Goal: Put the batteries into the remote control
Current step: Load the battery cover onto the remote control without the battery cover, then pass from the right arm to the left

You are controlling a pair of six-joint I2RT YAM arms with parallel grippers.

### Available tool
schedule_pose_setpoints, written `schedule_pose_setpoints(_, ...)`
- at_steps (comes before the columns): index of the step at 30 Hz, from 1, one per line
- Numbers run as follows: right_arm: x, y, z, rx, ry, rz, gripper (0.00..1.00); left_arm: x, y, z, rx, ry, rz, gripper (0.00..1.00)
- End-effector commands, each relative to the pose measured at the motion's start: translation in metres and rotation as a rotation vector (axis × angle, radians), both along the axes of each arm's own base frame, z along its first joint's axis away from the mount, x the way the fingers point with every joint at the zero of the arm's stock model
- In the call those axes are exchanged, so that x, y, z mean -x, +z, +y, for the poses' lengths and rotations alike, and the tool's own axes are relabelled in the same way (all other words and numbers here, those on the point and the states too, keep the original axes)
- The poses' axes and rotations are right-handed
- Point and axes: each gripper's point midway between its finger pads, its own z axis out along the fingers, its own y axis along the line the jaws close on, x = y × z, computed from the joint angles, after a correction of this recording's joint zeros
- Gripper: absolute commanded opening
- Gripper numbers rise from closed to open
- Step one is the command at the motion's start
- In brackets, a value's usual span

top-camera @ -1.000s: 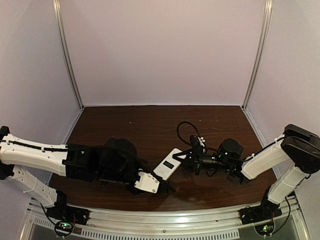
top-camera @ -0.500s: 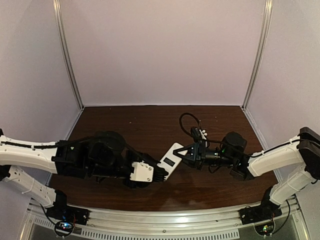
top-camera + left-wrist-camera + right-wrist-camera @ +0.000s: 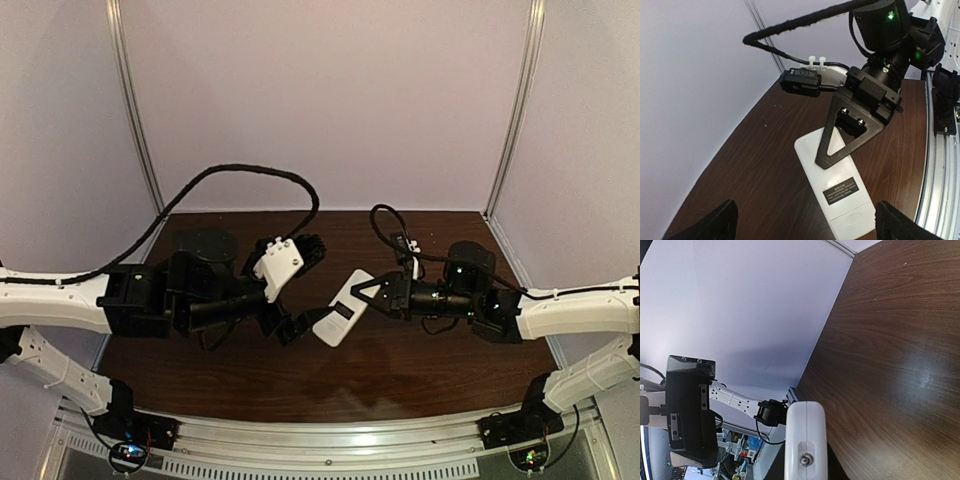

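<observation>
The remote control (image 3: pixel 340 312) is a slim white handset held off the table with its plain back up. In the left wrist view its back (image 3: pixel 840 200) shows a black label and a closed cover near the lower end. My right gripper (image 3: pixel 361 295) is shut on the remote's far end, and one of its black triangular fingers (image 3: pixel 847 142) lies across it. The right wrist view shows the remote end-on (image 3: pixel 805 432). My left gripper (image 3: pixel 300 287) stands wide open just left of the remote, with nothing between its fingertips (image 3: pixel 712 226). The batteries are out of view.
The dark wooden table (image 3: pixel 250 385) has pale walls on three sides and a metal rail (image 3: pixel 330 440) along the near edge. A black cable (image 3: pixel 235 172) arcs up over the left arm. The right arm's cable (image 3: pixel 385 222) loops above its wrist.
My left gripper has risen from near the table's front, turned toward the remote and opened from shut to wide. The right gripper has carried the remote slightly up and away.
</observation>
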Motion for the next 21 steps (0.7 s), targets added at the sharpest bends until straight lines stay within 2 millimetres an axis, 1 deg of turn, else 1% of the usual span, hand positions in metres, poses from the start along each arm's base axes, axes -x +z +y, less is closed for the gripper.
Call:
schedule_pose_setpoints(1, -0.015, 0.005, -0.007, 0.05, -0.089, -0.05, 0.0, -0.016, 0.001, -0.019, 0.13, 0.134, 0.18, 0.97)
schedule_pose_setpoints(4, -0.018, 0.007, -0.009, 0.052, -0.114, -0.046, 0.0, -0.014, -0.01, -0.037, 0.117, 0.113, 0.236, 0.97)
schedule_pose_setpoints(8, -0.021, 0.008, -0.009, 0.052, -0.133, -0.038, 0.0, -0.017, -0.027, -0.053, 0.068, 0.121, 0.261, 0.97)
schedule_pose_setpoints(11, -0.021, 0.009, -0.01, 0.047, -0.141, -0.033, 0.0, -0.02, -0.042, -0.064, 0.013, 0.13, 0.276, 0.94)
schedule_pose_setpoints(15, -0.02, 0.014, -0.01, 0.023, -0.143, -0.035, 0.0, -0.029, -0.055, -0.068, -0.027, 0.173, 0.272, 0.9)
schedule_pose_setpoints(17, -0.019, 0.017, -0.011, 0.013, -0.145, -0.036, 0.0, -0.033, -0.061, -0.069, -0.046, 0.189, 0.284, 0.86)
schedule_pose_setpoints(21, -0.017, 0.019, -0.011, 0.006, -0.14, -0.033, 0.0, -0.043, -0.068, -0.067, -0.046, 0.209, 0.332, 0.79)
